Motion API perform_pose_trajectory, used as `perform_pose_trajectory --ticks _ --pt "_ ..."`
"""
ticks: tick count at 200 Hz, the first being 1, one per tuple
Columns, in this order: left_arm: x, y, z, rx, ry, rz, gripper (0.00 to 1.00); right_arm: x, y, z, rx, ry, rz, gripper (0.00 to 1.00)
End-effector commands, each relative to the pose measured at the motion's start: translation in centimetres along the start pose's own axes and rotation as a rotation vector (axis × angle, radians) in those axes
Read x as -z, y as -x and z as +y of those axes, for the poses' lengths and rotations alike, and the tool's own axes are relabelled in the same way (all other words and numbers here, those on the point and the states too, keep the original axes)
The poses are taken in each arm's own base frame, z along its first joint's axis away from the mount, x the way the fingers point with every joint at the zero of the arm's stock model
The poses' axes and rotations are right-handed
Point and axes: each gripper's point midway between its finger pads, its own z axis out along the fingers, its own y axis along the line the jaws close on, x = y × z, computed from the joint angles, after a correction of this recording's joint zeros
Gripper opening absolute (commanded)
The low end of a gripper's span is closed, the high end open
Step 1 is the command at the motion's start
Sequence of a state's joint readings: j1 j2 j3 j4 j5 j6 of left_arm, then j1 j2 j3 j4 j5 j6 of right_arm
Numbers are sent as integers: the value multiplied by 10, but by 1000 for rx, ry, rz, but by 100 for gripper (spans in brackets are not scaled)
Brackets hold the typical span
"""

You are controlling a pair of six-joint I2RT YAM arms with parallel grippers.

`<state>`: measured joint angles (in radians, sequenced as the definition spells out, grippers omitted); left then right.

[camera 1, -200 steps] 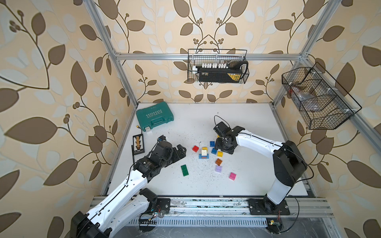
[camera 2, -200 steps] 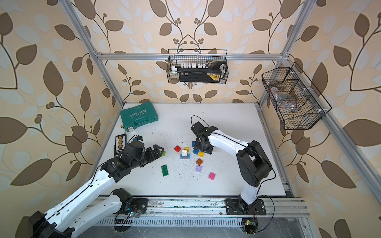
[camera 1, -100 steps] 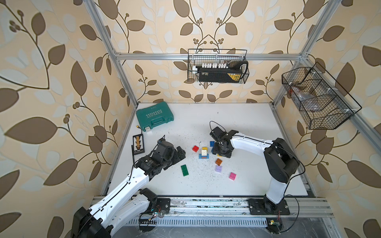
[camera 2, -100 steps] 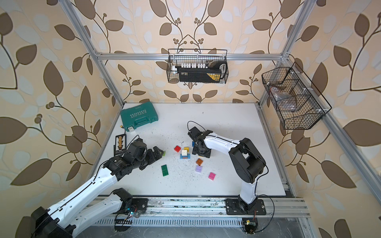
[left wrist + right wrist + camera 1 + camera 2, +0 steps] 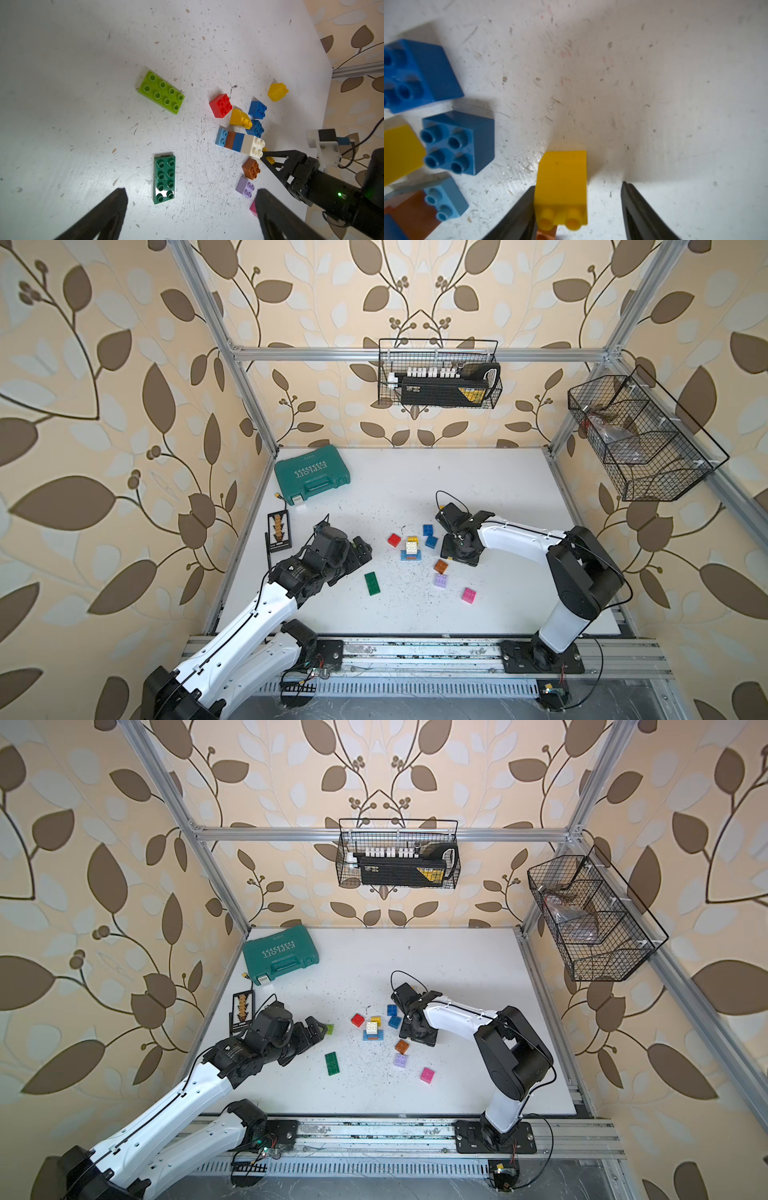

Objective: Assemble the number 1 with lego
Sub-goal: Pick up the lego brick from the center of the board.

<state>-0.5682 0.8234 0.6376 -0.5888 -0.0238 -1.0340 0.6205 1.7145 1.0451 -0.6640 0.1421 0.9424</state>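
White scuffed tabletop (image 5: 478, 489), grit all over, leaf-pattern walls (image 5: 124, 406) round it. My right gripper (image 5: 577, 185) is down at table level with its jaws apart, straddling the small yellow sloped plastic brick (image 5: 562, 187). One finger touches the brick's side, the other stands off with bare table between. Not a grip yet. That brick stands upright, studs toward my wrist, just beside a brown square brick (image 5: 251, 168).

Step in hand, I judge: grasping this yellow piece for the number 1. The next move calls for closing square on its flat sides without skating it. Then lift clear and carry it to the upright stack of light blue, brown, blue and white bricks (image 5: 239, 143), just beside that gripper.

The tight side is the touching finger's. The stack, a blue square brick (image 5: 458, 143) and another yellow sloped brick (image 5: 240, 118) crowd it. Open room is on the free finger's side, bare table out to the edge.

My left gripper (image 5: 191, 190) is spread wide, holding nothing, and hangs near the dark green oblong brick (image 5: 164, 179). The lime green oblong brick (image 5: 161, 91) and red square brick (image 5: 221, 105) lie beyond it. The lilac square brick (image 5: 441, 580) and pink square brick (image 5: 468, 594) lie loose, apart from the stack. The teal tool case (image 5: 311, 479) sits in the far corner, well out of the way.
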Motion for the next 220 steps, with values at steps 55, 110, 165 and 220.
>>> perform_pose_trajectory --ticks 55,110,165,220 --pt "3 4 2 21 2 -21 99 22 5 -24 -88 63 -85 64" --pt "5 5 0 14 -32 -36 99 34 -20 -18 -121 197 -74 60" --pt "10 2 0 11 -74 -44 99 12 -45 3 -251 371 18 59" --pt "17 2 3 19 -120 -82 99 1 -23 -2 -295 311 -49 61"
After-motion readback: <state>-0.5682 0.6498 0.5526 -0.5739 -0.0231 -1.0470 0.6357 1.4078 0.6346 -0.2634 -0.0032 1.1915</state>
